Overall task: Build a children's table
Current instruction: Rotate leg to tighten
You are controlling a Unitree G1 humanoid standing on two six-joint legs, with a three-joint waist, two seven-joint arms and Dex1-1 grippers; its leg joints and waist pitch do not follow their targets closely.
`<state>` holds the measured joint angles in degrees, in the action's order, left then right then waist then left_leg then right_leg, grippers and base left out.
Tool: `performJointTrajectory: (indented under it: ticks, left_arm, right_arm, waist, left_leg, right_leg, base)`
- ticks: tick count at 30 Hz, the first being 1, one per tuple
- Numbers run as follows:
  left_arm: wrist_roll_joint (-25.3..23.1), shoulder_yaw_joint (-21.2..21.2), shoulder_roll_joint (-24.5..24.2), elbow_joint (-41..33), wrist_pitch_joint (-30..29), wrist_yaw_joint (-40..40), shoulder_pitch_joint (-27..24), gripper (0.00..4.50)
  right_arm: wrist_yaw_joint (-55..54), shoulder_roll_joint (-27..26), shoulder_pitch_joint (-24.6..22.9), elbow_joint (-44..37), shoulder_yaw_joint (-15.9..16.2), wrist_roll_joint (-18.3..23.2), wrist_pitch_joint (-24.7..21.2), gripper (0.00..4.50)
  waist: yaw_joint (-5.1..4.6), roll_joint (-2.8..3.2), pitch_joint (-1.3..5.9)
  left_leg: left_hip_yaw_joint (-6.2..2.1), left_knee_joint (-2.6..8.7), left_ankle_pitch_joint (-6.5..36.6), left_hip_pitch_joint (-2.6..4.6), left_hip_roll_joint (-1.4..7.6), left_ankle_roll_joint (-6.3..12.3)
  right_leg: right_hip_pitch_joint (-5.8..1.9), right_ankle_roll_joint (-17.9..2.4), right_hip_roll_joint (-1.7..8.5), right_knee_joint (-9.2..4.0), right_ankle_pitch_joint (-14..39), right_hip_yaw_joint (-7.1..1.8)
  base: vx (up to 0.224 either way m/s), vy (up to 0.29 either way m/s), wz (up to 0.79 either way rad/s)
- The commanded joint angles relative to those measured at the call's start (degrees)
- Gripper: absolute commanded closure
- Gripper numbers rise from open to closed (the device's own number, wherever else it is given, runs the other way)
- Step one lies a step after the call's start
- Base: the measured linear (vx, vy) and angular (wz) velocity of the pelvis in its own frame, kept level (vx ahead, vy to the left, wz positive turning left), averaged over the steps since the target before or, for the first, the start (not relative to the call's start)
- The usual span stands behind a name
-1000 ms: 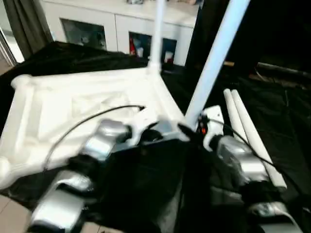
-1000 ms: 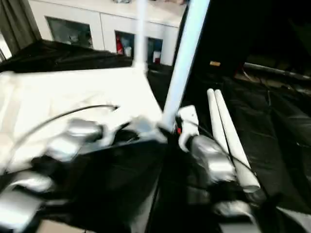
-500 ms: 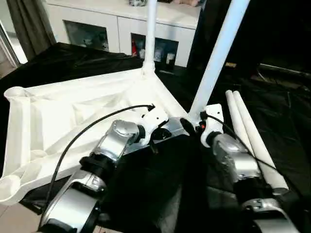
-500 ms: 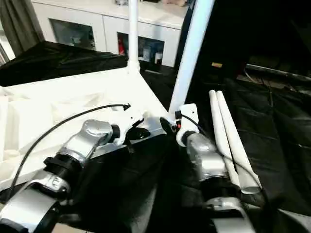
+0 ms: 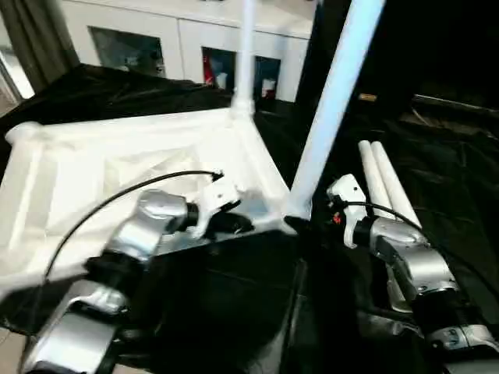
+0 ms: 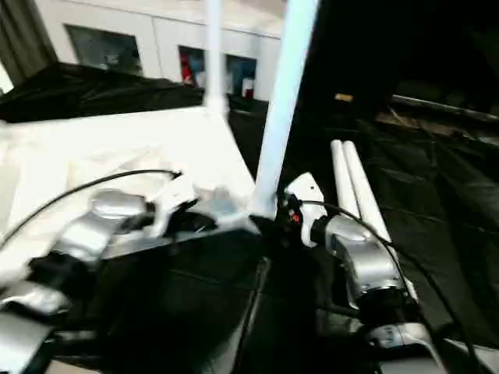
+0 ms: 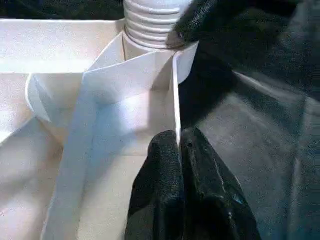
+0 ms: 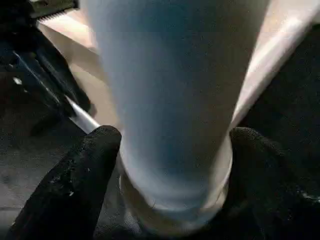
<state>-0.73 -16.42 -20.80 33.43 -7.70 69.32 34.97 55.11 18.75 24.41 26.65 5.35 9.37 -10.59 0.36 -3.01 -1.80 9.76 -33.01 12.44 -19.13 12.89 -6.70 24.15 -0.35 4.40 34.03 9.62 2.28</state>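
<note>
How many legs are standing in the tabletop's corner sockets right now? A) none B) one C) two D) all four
C: the far leg and the near leg rise from corners of the tabletop, while two spare legs lie side by side on the black cloth.

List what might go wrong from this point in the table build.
1. The near leg leans in its corner socket; the right hand straddles its base with fingers apart, so it may be only partly seated and could tip or pop out.
2. The left hand is pinched on the thin edge of the tabletop; a push on the leg might slide or lift the top.
3. Two loose legs lie beside the right arm and could get knocked away.
</note>
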Motion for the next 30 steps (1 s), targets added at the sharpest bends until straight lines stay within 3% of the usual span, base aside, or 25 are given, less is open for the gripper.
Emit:
performJointTrajectory:
  ticks: [1, 2, 6, 8, 16, 21, 24, 27, 30]
  left_arm:
    - [0.5, -1.11, -0.11, -0.17, -0.33, 1.7, -1.29, 4.5]
    - [0.79, -1.06, -0.32, -0.46, -0.24, 2.21, -1.47, 4.5]
    - [1.11, -0.92, -0.66, -0.94, -0.16, 2.51, -1.67, 4.5]
    - [1.05, -0.86, -0.73, -0.92, -0.19, 2.4, -1.66, 4.5]
    - [1.01, -0.57, -0.75, -0.62, -0.08, 2.06, -1.63, 4.5]
    - [-0.26, -0.17, 0.88, 1.43, -0.45, -2.53, -0.53, 4.5]
    - [-1.98, 0.44, 3.62, 4.56, -1.44, -9.45, 1.36, 4.5]
    - [-3.92, 0.64, 9.08, 8.6, -3.28, -19.14, 4.19, 4.5]
    - [-4.49, 0.44, 14.24, 10.7, -4.91, -24.89, 5.74, 4.5]
  right_arm:
    - [1.44, 1.09, -0.41, -1.11, 0.3, 0.52, 0.2, 0.65]
    - [2.57, 1.31, -0.54, -1.23, 0.53, 0.79, 0.17, 0.65]
    - [4.76, 1.9, -0.89, -1.75, 1.49, 1.52, -0.79, 0.65]
    - [5.19, 1.86, -0.9, -1.68, 1.72, 1.51, -0.9, 0.9]
    - [6.04, 1.27, -1.66, -2.77, 1.53, 2.29, -1.91, 1.6]
    - [1.37, 0.25, -3.03, -1.98, 2.08, 0.74, -2.08, 1.73]
    - [-6.88, -2.16, -2.98, 1.33, 1.97, -2.59, -2.19, 1.74]
    - [-23.38, -8.45, -0.93, 7.13, -1.46, -4.35, -4.98, 1.75]
    - [-33.68, -13.17, 1.4, 10.89, -4.48, -3.44, -6.47, 1.76]
  waist:
    - [0.15, 0.05, 2.91]
    - [0.1, -0.32, 2.82]
    - [0.25, -0.41, 2.76]
    - [0.23, -0.44, 2.75]
    - [0.27, -0.33, 2.87]
    - [0.37, -0.18, 2.83]
    - [0.29, -0.13, 2.4]
    - [-0.06, -0.01, 2.05]
    - [-0.15, 0.24, 2.09]
  left_leg:
    - [1.05, 3.32, 6.38, -0.64, 0.04, 6.05]
    - [1.11, 3.35, 6.97, -0.72, 0.01, 5.72]
    - [1.04, 3.4, 7.45, -0.72, -0.03, 5.0]
    - [1.04, 3.39, 7.2, -0.73, -0.04, 4.83]
    - [1.05, 3.21, 5.55, -0.77, -0.15, 5.14]
    - [1.05, 3.26, 6.08, -0.68, -0.1, 4.84]
    - [0.98, 3.54, 9.73, -0.44, -0.2, 2.54]
    - [0.8, 3.73, 14.23, -0.28, -0.32, 0.79]
    - [0.48, 3.78, 17.29, 0.06, -0.57, -0.23]
  right_leg:
    - [-3.58, -16.03, 2.12, -2.76, 4.95, -1.54]
    - [-3.63, -15.73, 2.16, -2.91, 6.26, -1.57]
    - [-3.65, -14.52, 2.21, -3.07, 8.9, -1.64]
    - [-3.58, -14.16, 2.21, -3.1, 9.35, -1.64]
    - [-3.75, -14.69, 2.13, -2.82, 6.8, -1.63]
    - [-3.65, -14.79, 2.09, -2.89, 7.15, -1.6]
    - [-3.26, -12.63, 2.13, -3.78, 14.45, -1.61]
    - [-2.73, -10.27, 2.06, -4.51, 22.05, -1.51]
    - [-2.19, -7.42, 2.08, -5.39, 28.12, -1.37]
  base:
    - [0.0, 0.0, 0.0]
    - [0.0, 0.0, 0.0]
    - [0.0, 0.0, 0.0]
    - [0.0, 0.0, 0.0]
    - [0.0, 0.0, 0.0]
    - [0.0, 0.0, 0.0]
    - [0.0, 0.0, 0.0]
    - [0.0, 0.0, 0.0]
    - [0.0, 0.0, 0.0]
